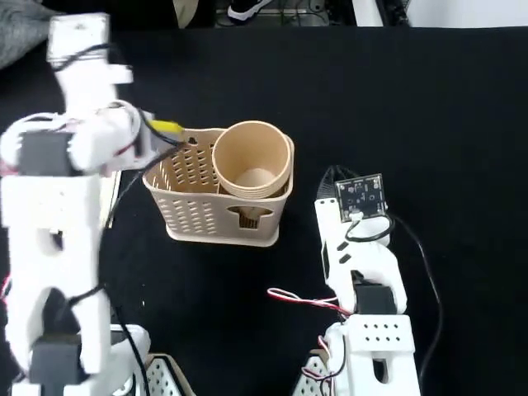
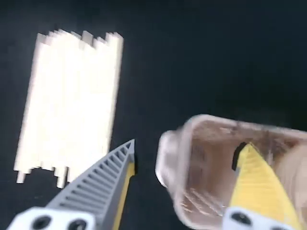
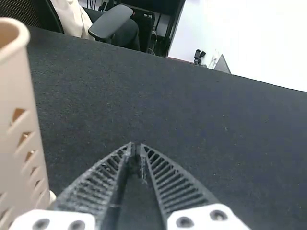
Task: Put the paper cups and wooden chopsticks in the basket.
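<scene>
A beige perforated plastic basket [image 1: 206, 206] stands mid-way on the black surface [image 1: 412, 99], with nested tan paper cups [image 1: 252, 161] upright in its right end. The bundle of pale wooden chopsticks [image 2: 69, 100] lies flat on the surface just beside the basket's left end. The left gripper [image 2: 189, 146] hangs over that end, its jaws wide apart, one inside the rim and one outside. The right gripper [image 3: 135, 146] sits low beside the basket's other end, jaws together.

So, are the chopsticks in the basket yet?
Out. The wooden chopsticks lie flat on the table, outside the basket.
</scene>
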{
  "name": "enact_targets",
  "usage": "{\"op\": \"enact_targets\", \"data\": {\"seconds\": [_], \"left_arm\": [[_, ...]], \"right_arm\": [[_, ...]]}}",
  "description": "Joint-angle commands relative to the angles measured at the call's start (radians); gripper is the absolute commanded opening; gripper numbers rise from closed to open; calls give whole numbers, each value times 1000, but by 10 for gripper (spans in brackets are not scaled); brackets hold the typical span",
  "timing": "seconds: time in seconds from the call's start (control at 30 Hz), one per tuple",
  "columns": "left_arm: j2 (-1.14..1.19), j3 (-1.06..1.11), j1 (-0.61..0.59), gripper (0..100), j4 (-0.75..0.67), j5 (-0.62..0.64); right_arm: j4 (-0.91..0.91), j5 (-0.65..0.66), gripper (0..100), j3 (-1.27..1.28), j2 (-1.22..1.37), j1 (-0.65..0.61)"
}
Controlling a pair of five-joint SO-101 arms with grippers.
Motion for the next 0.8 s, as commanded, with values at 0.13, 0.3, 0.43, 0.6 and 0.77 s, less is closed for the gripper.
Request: {"op": "enact_targets", "data": {"seconds": [0.13,0.3,0.43,0.6,0.77], "left_arm": [[49,48,-384,332,-224,-91],[316,58,-426,332,-295,-235],[569,-70,-426,332,-239,-367],[893,-354,-397,332,-121,-448],[1201,-677,-375,332,-8,-450]], "right_arm": [[0,-5,11,2,-1,11],[0,-5,11,2,-1,11],[0,-5,11,2,-1,11],[0,-5,11,2,-1,9],[0,-5,11,2,-1,9]]}}
